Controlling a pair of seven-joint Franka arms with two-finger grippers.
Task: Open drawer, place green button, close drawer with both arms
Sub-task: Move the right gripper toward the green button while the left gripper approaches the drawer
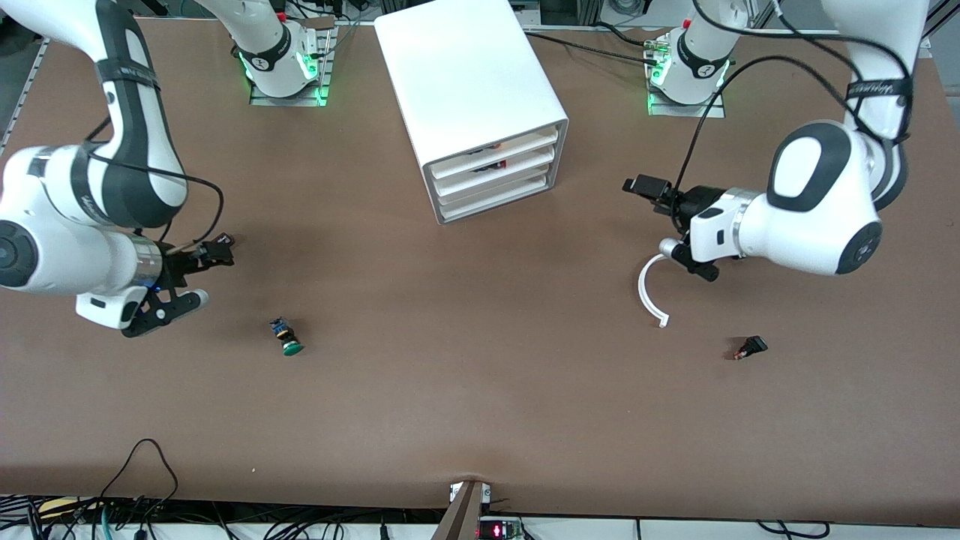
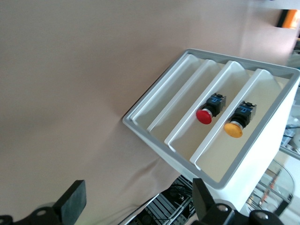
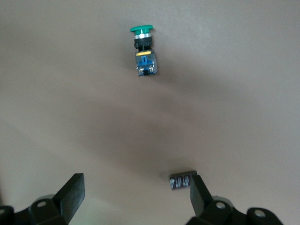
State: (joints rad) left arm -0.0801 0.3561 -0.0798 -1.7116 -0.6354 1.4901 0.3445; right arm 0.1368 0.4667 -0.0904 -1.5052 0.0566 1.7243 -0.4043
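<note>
Both grippers I see with jaws wide apart, holding nothing. My right gripper (image 1: 191,279) hangs over the table near the button (image 1: 286,337), which lies on its side, well apart from the cabinet (image 1: 480,112). My left gripper (image 1: 660,217) moves beside the cabinet; the drawer (image 1: 499,199) is closed.

1. We see even, bright overhead light on the table (image 1: 480,420); shadows under both arms are soft and faint.
2. Green lamps glow at the arm bases (image 1: 285,71); the cabinet (image 1: 465,82) top looks nearly blown out.
3. Both wrist views are paler and softer; their near edges blur.
</note>
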